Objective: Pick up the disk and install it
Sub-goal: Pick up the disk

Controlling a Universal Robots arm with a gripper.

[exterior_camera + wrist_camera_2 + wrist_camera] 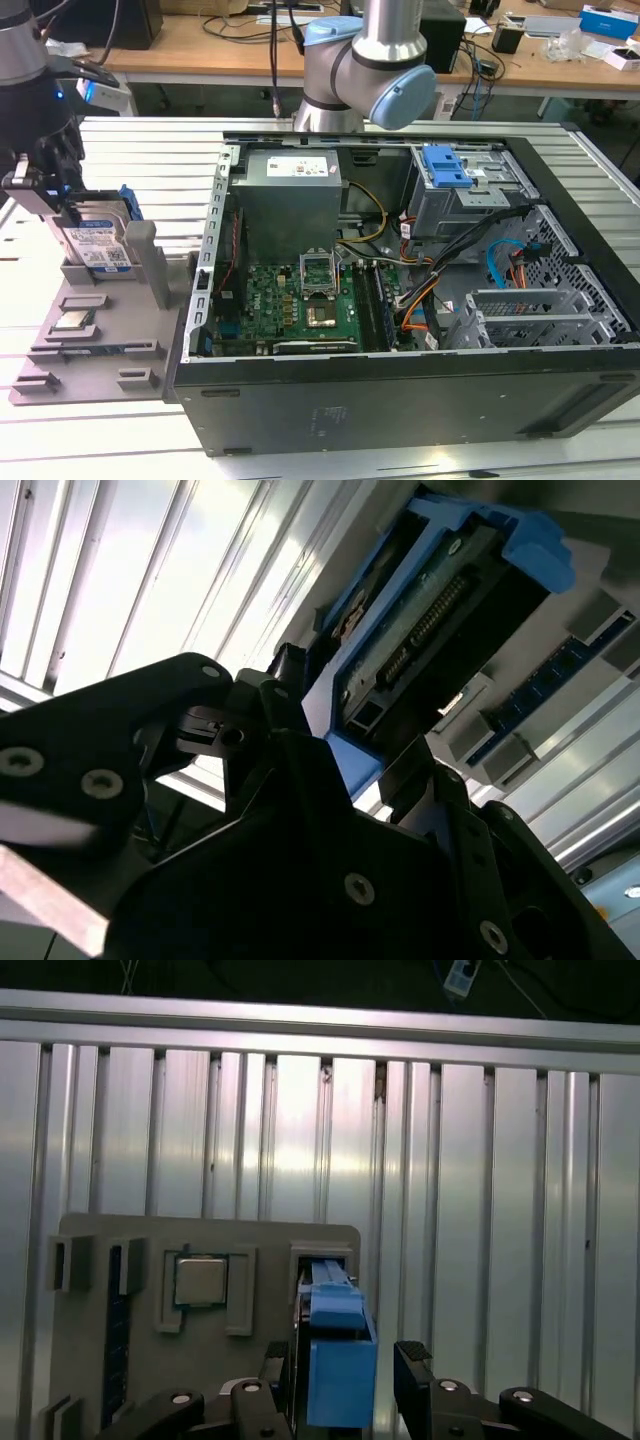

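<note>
The disk (pixel 98 240) is a silver drive with a white-and-blue label in a blue carrier. It stands on edge in a slot of the grey fixture tray (pixel 90 345) at the exterior view's left. My black gripper (pixel 62 195) has come down over its top edge. In both wrist views the fingers (pixel 415 1360) straddle the blue carrier of the disk (pixel 338 1360) with a thin gap on each side, so the gripper (pixel 340 1365) is open. The connector end of the disk (pixel 420 630) shows just beyond the gripper (pixel 350 740).
An open computer case (pixel 400 385) lies to the right of the tray, with a motherboard (pixel 300 295) and a drive bay with a blue latch (pixel 447 165) inside. A small square chip (pixel 200 1280) sits in the tray (pixel 100 1245). The arm's base (pixel 365 70) stands behind the case.
</note>
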